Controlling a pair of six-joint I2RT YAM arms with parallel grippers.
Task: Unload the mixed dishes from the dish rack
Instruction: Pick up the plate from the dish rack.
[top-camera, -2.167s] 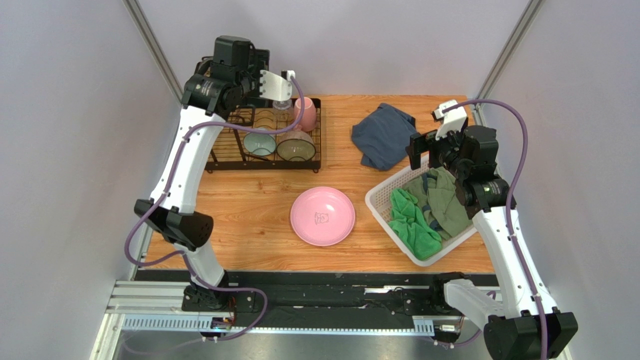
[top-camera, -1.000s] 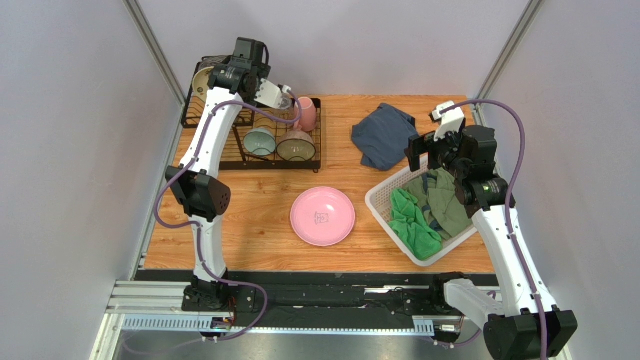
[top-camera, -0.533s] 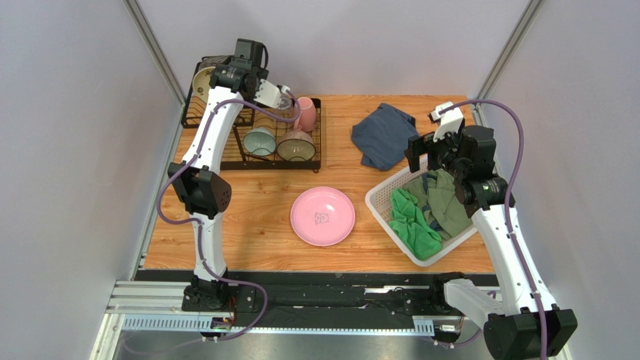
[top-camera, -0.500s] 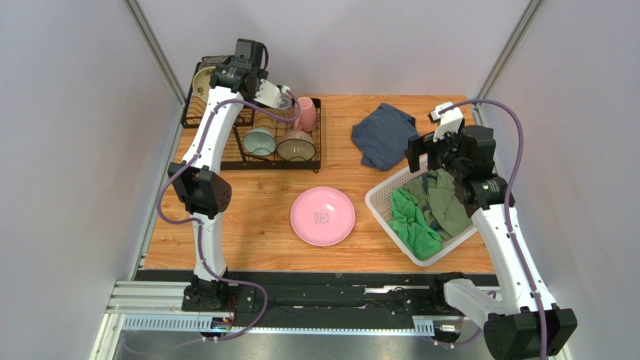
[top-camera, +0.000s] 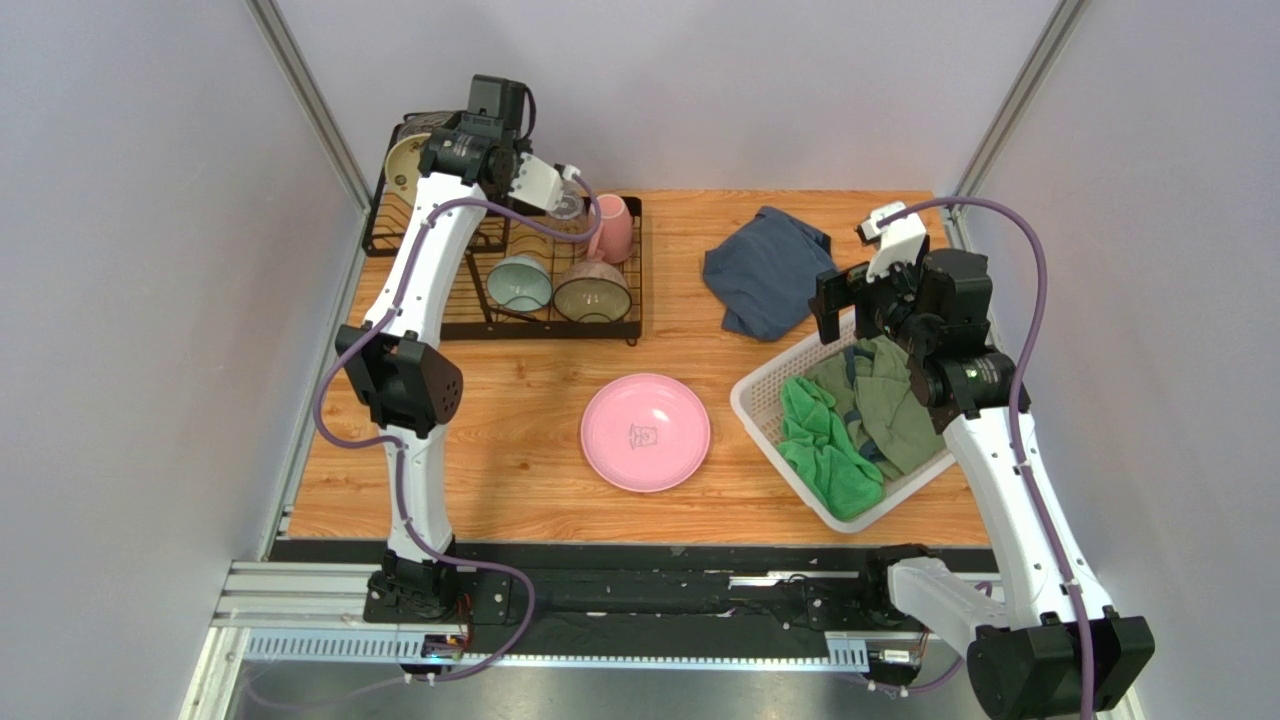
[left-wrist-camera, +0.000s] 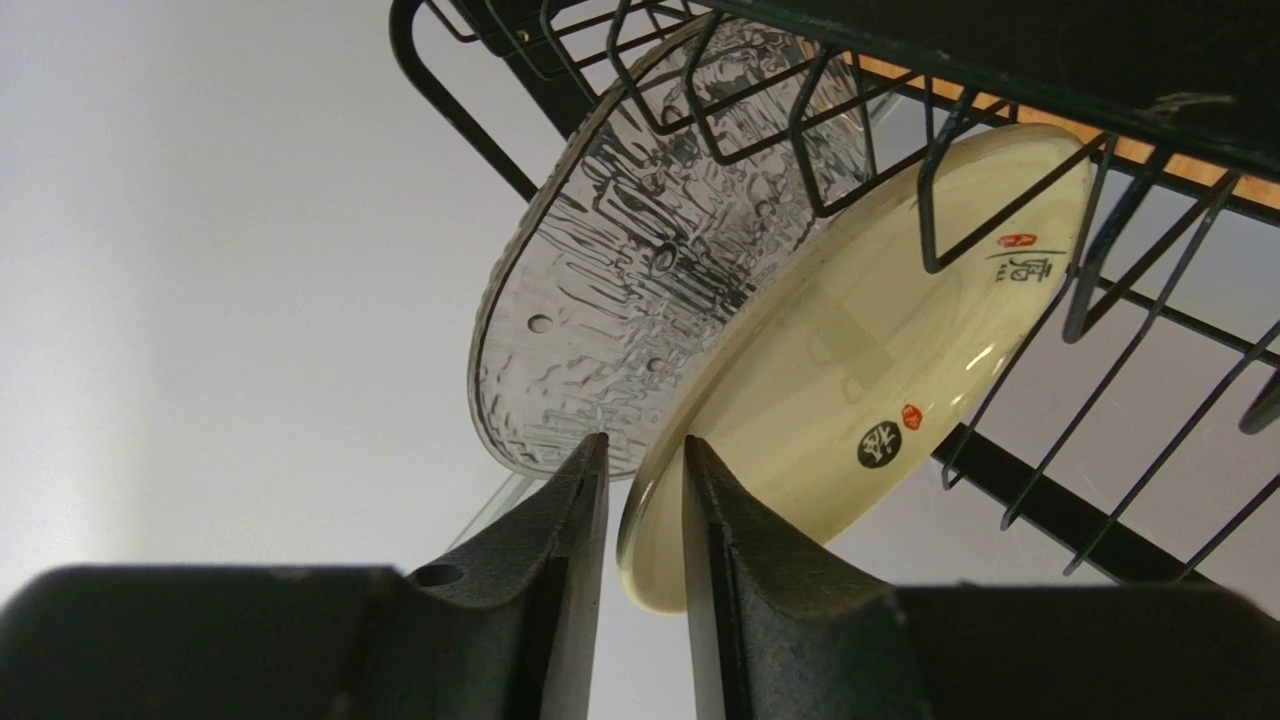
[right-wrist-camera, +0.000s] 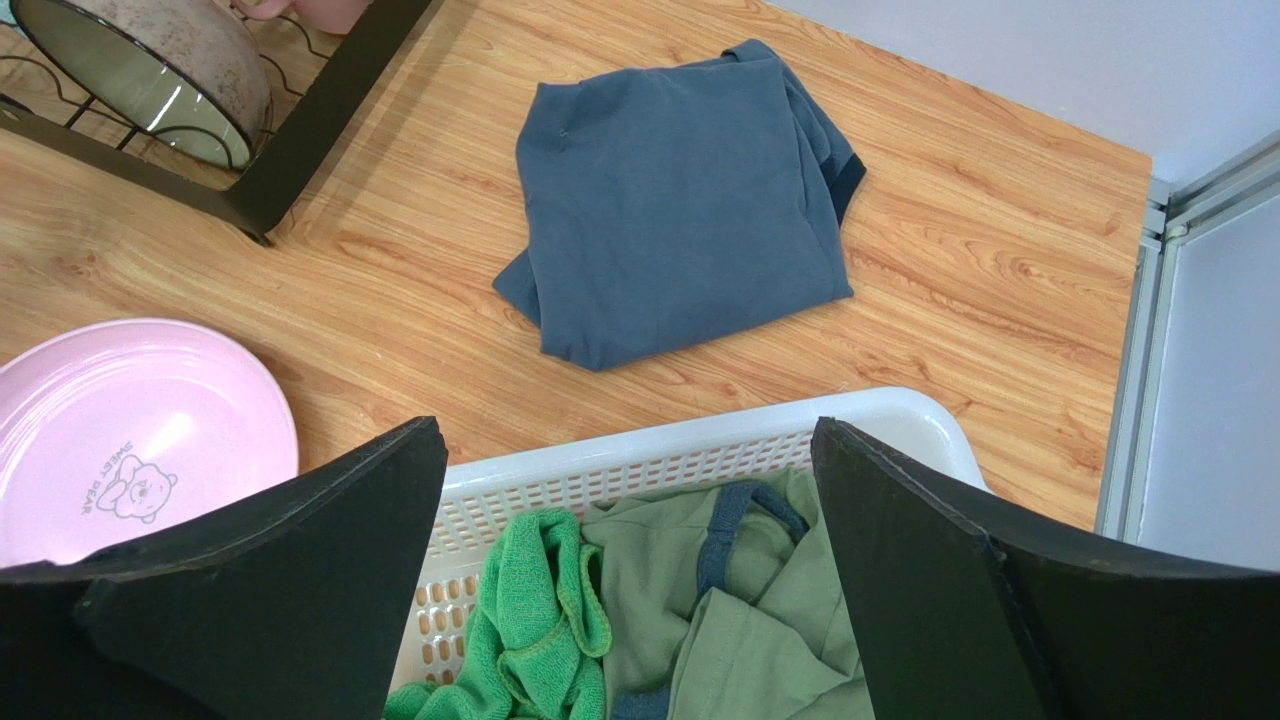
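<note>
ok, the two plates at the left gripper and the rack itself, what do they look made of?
The clear plate is glass or clear plastic: see-through, with a rippled, dimpled texture. I can't tell which. The cream plate looks like glazed ceramic or melamine: smooth glossy sheen, small printed marks. The dish rack looks like black coated metal wire, made of thin bent rods.

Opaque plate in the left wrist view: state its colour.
The plate is glossy cream with small red and black printed marks; the left wrist view shows it best.

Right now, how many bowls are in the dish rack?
2. A teal bowl and a tan bowl sit side by side in the rack, teal on the left; the left arm may hide others.
</note>
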